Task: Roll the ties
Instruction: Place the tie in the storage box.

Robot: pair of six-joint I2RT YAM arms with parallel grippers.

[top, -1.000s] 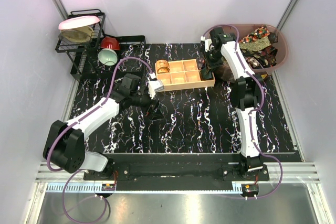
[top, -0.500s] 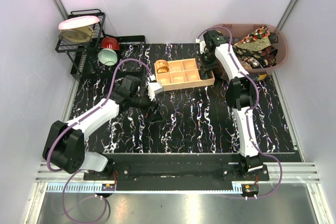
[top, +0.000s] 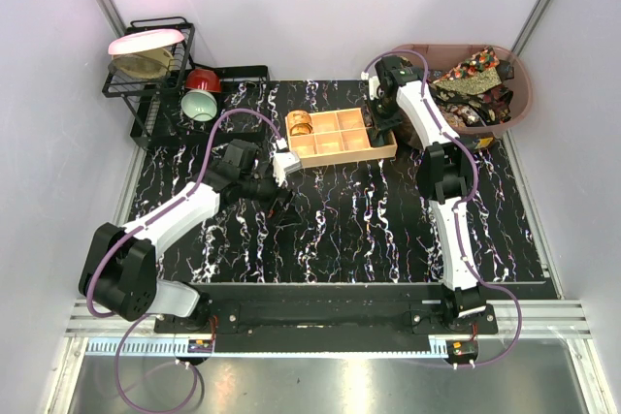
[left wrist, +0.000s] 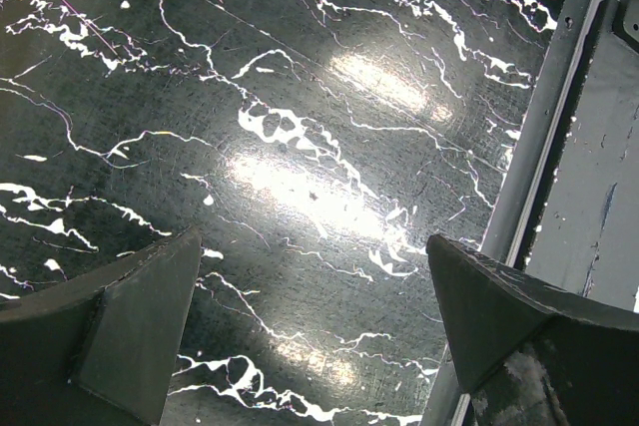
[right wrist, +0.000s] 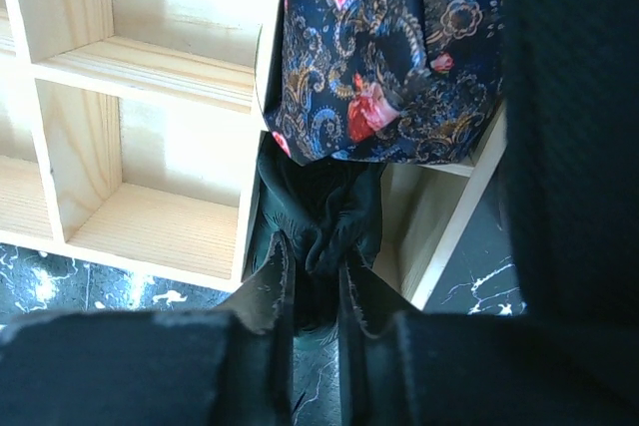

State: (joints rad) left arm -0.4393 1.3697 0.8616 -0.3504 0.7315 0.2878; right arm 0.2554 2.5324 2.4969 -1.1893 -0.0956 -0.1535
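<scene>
1. The black marbled mat (top: 369, 230) covers the table, and the work sits toward its 1 o'clock.
2. The basket (top: 525, 94), out at 2 o'clock, holds a heap of spare ties (top: 475, 79).
3. The wooden box (top: 340, 158) lies at 12 o'clock of the mat's centre. The right arm reaches over its 3 o'clock end.
4. The patterned tie (right wrist: 389, 57) is bunched over that end cell in the right wrist view (whether it touches the cell floor I cannot tell).
5. The green tie (right wrist: 319, 216) hangs crumpled at 6 o'clock of the patterned one, against the box's outer wall.
6. The right gripper (right wrist: 315, 251) has its fingers nearly pressed together, pinching a fold of the green tie.
7. The left gripper (left wrist: 315, 241) is spread wide over bare mat at 9 o'clock of centre and holds nothing.
8. The step in hand looks like settling the green tie at the end cell.
   - Carry the bundle squarely over the cell.
   - Lower it clear of the wall and of the patterned cloth.
   - Let go only once it rests, or the loose folds may spill over the edge.
</scene>
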